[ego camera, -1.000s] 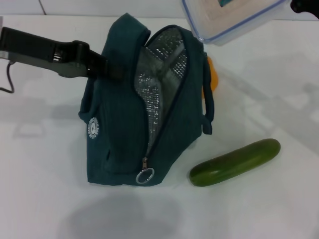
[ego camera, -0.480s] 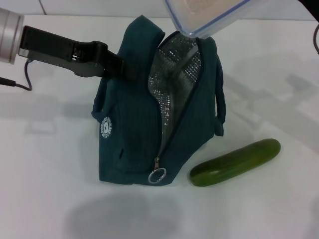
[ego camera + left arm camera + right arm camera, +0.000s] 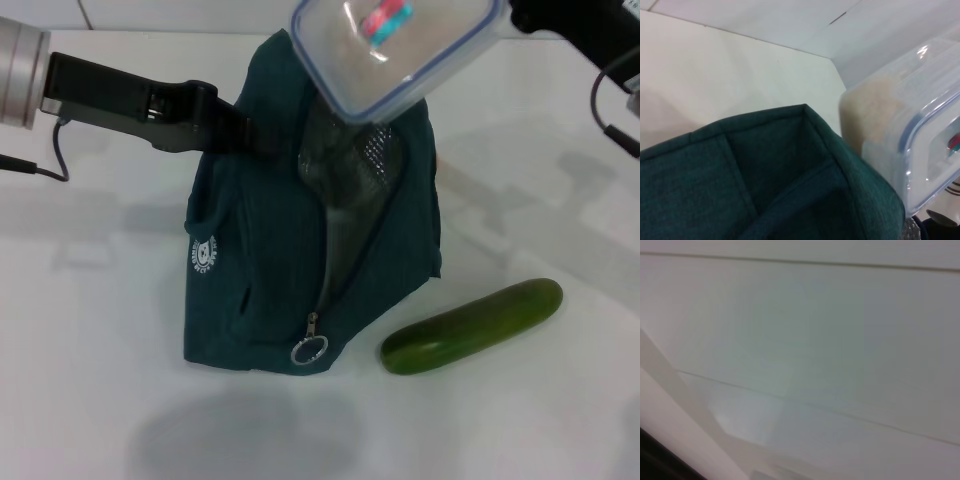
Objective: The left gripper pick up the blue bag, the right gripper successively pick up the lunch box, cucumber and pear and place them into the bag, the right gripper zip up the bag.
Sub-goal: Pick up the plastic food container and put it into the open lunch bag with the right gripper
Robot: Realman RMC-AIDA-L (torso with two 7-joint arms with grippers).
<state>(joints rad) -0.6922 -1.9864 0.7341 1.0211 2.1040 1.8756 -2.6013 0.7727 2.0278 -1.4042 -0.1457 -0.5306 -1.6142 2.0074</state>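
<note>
The blue bag (image 3: 270, 260) stands on the white table, and my left gripper (image 3: 238, 133) is shut on its upper left edge. The bag's mouth faces up and to the right, with silver lining (image 3: 345, 165) showing inside. My right gripper (image 3: 512, 16) comes in from the top right, shut on one end of the lunch box (image 3: 395, 50). The box hangs tilted just above the bag's mouth, its lid and pink-and-teal label facing me. In the left wrist view the lunch box (image 3: 910, 135) sits close beside the bag's rim (image 3: 805, 125). The cucumber (image 3: 472, 325) lies on the table right of the bag. The pear is hidden.
A zipper ring pull (image 3: 310, 350) hangs at the bag's lower front, and a white logo (image 3: 203, 255) marks its left side. A black cable (image 3: 610, 95) loops by the right arm. The right wrist view shows only pale flat surface.
The lunch box has come down and to the left over the bag's mouth and tipped so its lid shows. The left arm moved the bag slightly right earlier, then held still.
</note>
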